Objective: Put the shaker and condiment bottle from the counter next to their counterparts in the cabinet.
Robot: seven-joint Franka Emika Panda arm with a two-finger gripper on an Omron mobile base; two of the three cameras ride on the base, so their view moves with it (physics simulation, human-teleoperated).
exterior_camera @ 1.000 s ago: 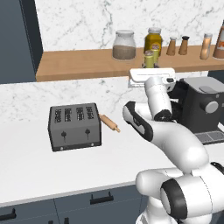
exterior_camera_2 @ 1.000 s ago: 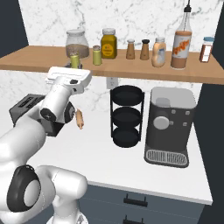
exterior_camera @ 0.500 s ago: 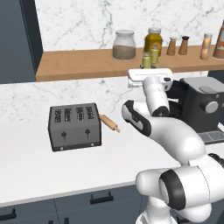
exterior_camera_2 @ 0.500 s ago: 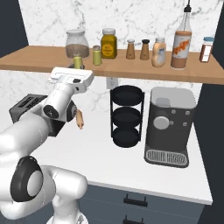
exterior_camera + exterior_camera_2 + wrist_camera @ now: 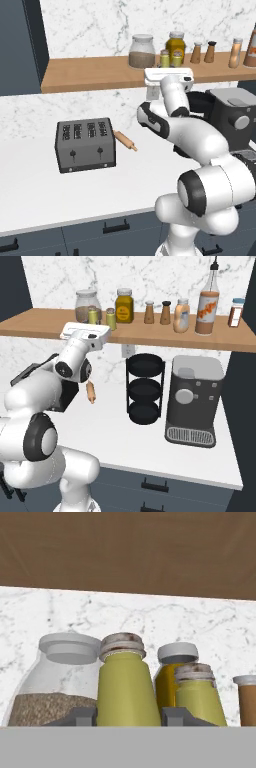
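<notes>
The fingers (image 5: 127,716) are clamping the small yellow-green cylinder shaker (image 5: 126,682) at its lower body, holding it upright beside its twin (image 5: 197,694); it looks light, rigid, smooth, possibly slippery

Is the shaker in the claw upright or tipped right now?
Upright: the shaker stands vertical between the claw fingertips, top up, beside its twin.
</notes>
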